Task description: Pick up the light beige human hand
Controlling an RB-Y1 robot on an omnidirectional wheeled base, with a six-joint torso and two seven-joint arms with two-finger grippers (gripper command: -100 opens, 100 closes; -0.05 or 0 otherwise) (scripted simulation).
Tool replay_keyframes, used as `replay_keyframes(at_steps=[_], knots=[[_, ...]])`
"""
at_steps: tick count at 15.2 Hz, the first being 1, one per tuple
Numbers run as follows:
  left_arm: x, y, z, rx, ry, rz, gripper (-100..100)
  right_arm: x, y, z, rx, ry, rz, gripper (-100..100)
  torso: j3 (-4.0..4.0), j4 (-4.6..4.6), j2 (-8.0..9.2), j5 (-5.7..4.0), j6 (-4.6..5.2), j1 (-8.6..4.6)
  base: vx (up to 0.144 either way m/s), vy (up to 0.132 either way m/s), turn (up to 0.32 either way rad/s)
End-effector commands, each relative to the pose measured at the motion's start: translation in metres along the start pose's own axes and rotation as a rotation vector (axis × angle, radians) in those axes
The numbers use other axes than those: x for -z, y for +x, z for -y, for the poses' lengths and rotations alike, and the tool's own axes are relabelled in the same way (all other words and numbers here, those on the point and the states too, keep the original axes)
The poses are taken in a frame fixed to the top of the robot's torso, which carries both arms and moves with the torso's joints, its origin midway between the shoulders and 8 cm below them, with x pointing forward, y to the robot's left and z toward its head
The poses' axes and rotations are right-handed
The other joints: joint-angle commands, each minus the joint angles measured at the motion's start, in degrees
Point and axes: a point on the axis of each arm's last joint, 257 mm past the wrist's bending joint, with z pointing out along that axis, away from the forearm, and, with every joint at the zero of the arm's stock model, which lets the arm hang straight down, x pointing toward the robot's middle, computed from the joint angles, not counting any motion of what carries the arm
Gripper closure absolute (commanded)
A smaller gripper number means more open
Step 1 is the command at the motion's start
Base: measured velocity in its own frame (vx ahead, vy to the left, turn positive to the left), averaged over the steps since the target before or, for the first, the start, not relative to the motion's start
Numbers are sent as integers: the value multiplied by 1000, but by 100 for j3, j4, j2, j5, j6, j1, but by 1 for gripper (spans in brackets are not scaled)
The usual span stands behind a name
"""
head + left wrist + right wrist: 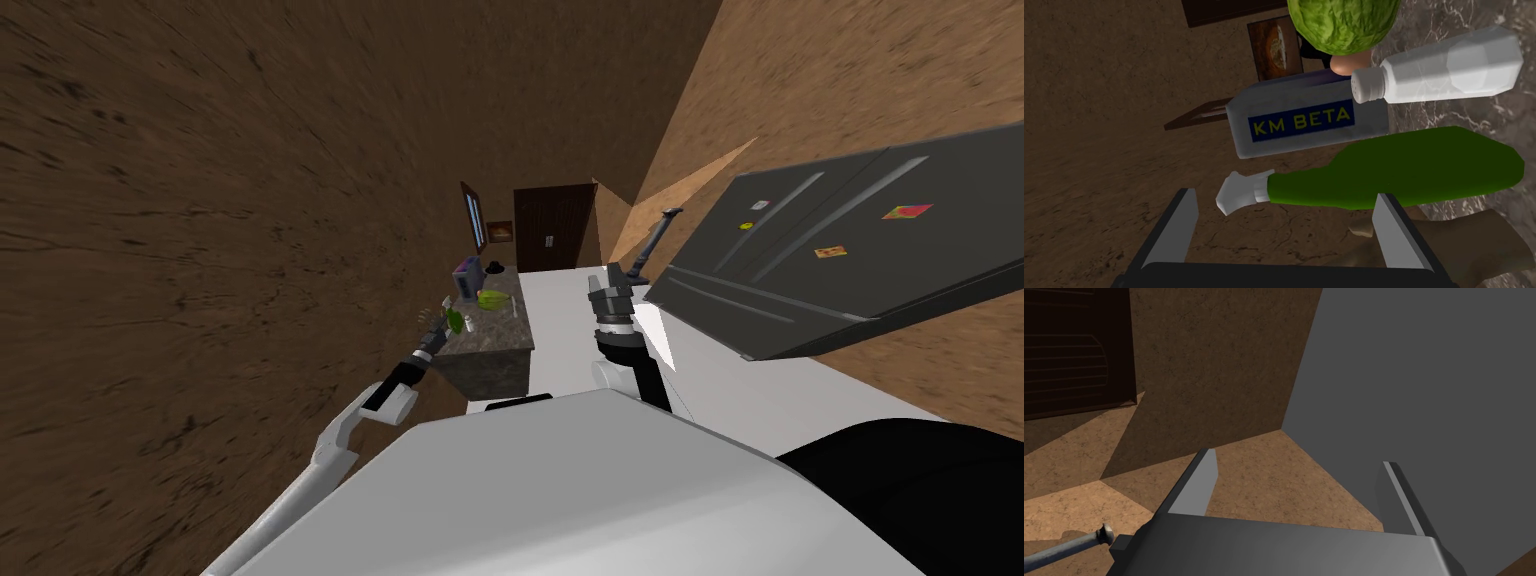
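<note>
Probably light, stiff and lumpy, the light beige human hand (1474, 245) lies on the marbled counter (1449, 12) beside the green bottle (1404, 170), partly behind one finger of the wide-spread left gripper (1289, 220), so pinching across a narrow part seems safest; the right gripper (1299, 488) likewise has its fingers apart.

A dark, grey-veined stone counter top (505, 330) is seen carrying a cluster: a green bottle with a white cap (1394, 170) stands upright, a white shaker (1444, 67) standing upright beside it, a grey box lettered KM BETA (1304, 120) and a green leafy ball (1344, 22) set behind — and a light beige hand (1474, 245) is glimpsed near the bottle.
</note>
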Motion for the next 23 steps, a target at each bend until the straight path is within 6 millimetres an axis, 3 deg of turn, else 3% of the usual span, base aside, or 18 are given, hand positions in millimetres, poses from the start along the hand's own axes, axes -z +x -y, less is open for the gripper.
replay_keyframes(at_steps=[1,7,9,12,15,16,23], knots=[[-1,-6,-8,-21,-29,-4,-100,0,0,0,0,0,0,0,0,0,0,0,0,0,-3,-46,19],[-1,-36,-31,-95,-122,-10,-100,0,0,0,0,0,0,0,-2,-1,-3,1,0,3,-1,-43,20],[-1,-57,-43,-137,-176,-5,-100,0,0,0,0,0,0,0,-1,0,-1,1,-1,4,-1,-42,24],[0,-71,-47,-167,-203,-2,-100,0,0,0,0,0,0,0,-3,-1,-5,0,0,3,6,-43,17],[3,-105,-55,-231,-269,15,-100,0,0,0,0,0,0,0,-4,-1,-7,1,0,5,9,-39,19],[3,-106,-55,-232,-270,15,-100,0,0,0,0,0,0,0,-4,-2,-8,1,-1,5,11,-32,17],[8,-167,-55,-333,-357,61,-100,0,0,0,0,0,0,0,-10,-3,-18,4,0,22,30,-4,8]])
